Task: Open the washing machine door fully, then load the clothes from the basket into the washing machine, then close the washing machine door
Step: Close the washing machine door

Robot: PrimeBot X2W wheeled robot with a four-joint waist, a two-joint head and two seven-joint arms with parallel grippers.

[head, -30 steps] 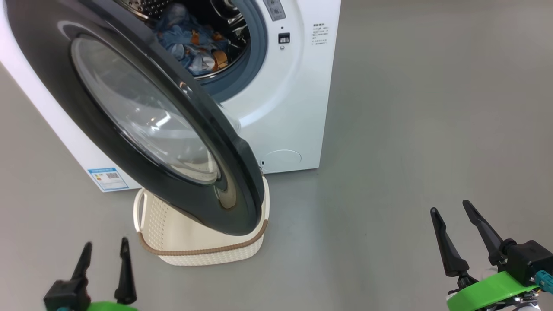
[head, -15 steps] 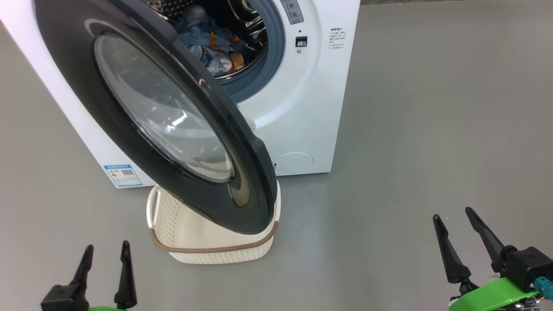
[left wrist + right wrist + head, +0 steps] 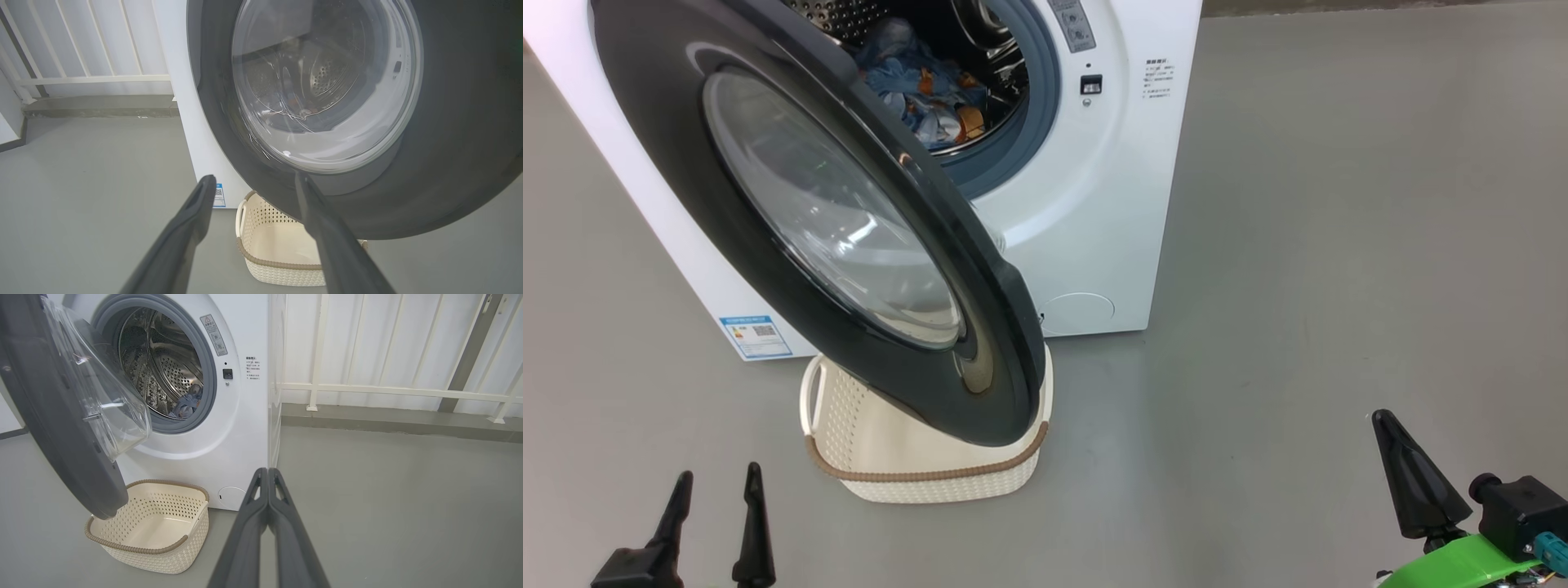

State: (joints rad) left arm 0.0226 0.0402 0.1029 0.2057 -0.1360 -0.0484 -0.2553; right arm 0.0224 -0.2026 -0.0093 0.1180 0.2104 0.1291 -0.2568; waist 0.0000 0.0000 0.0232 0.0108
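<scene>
The white washing machine (image 3: 1086,212) (image 3: 241,428) stands ahead with its door (image 3: 792,212) (image 3: 449,143) (image 3: 61,416) swung out, black ring and glass bowl hanging over the basket (image 3: 915,457) (image 3: 278,253) (image 3: 151,531). The cream basket on the floor looks empty inside. Light-blue clothes (image 3: 923,90) (image 3: 186,406) with orange print lie in the steel drum. My left gripper (image 3: 715,482) (image 3: 253,179) is open at the lower left, short of the door. My right gripper (image 3: 1384,420) (image 3: 267,471) is shut on nothing at the lower right, well clear of the machine.
Grey floor (image 3: 1339,245) spreads wide to the right of the machine. A white railing (image 3: 388,390) on a low kerb runs behind it. A blue label sticker (image 3: 756,336) sits low on the machine's side.
My right gripper has closed from open to shut and dropped slightly. The head camera shifted, so the machine sits further right in view than a second ago.
</scene>
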